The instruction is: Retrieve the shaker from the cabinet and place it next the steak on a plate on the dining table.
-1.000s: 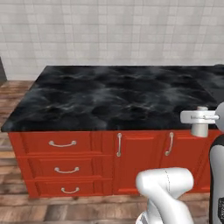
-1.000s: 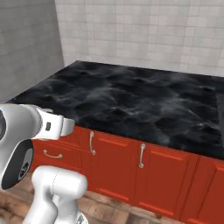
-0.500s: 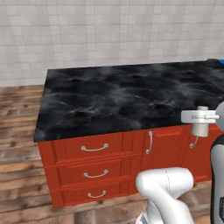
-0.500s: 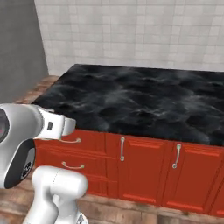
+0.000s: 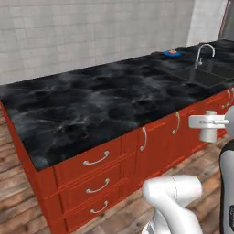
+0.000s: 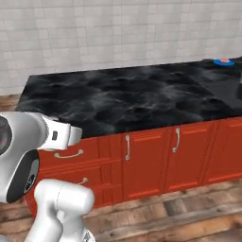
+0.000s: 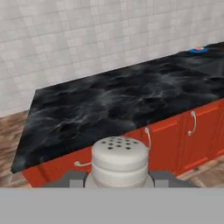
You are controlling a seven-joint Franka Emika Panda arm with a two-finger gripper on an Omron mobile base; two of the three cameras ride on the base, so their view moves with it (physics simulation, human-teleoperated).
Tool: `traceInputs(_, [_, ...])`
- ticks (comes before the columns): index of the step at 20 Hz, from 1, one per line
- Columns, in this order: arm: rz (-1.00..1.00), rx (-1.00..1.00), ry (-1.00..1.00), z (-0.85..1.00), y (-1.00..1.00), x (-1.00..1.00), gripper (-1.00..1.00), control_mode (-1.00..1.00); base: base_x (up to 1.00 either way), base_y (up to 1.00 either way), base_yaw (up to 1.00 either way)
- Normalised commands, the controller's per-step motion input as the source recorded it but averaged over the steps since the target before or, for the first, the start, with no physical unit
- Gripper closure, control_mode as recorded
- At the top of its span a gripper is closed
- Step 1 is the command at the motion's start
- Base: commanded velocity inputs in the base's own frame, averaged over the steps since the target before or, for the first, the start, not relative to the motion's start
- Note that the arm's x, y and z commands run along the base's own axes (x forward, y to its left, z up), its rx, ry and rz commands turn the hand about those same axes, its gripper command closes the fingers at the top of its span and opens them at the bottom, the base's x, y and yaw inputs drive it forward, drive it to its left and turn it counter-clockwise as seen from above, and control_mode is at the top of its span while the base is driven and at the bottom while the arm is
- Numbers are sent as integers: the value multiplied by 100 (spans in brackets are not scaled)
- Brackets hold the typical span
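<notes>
Base has driven on since the earlier frames, so the whole scene has slid: the dining table (image 5: 91,105) now runs off toward the far right, and the sink (image 5: 201,73) with its silver tap (image 5: 203,50) and the blue plate (image 5: 172,53) have come into sight at that far end. Nothing on the table itself moved; the camera did.

Gripper (image 7: 119,180) is clamped on the shaker (image 7: 119,161); the dark finger tips (image 7: 74,179) sit tight against both sides of its base. Shaker stands upright in the grip, pale rounded cap with holes facing the hand camera. In the left base view the shaker (image 5: 209,131) hangs in the air in front of the table's red side, level with the cabinet doors, not touching the table.

Plate sits on the black marble top at the table's far edge, near the tiled wall, just left of the sink. Steak (image 5: 172,51) lies on the plate as a small pinkish patch; detail too small to tell. In the right base view the plate (image 6: 222,62) shows at the table's far right edge, well apart from the shaker.

Red drawers (image 5: 97,185) and doors with curved silver handles fill the table's near side.
</notes>
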Motion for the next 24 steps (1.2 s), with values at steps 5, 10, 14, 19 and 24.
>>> traceInputs(5, [0, 0, 0, 0, 0, 0, 100, 100, -1, 51, -84])
traceInputs(10, [0, 0, 0, 0, 0, 0, 100, 100, 0, 31, -94])
traceInputs(14, [0, 0, 0, 0, 0, 0, 100, 100, 0, 26, -98])
traceInputs(19, [0, 0, 0, 0, 0, 0, 100, 100, -10, 65, -82])
traceInputs(24, [0, 0, 0, 0, 0, 0, 100, 100, -100, 64, -55])
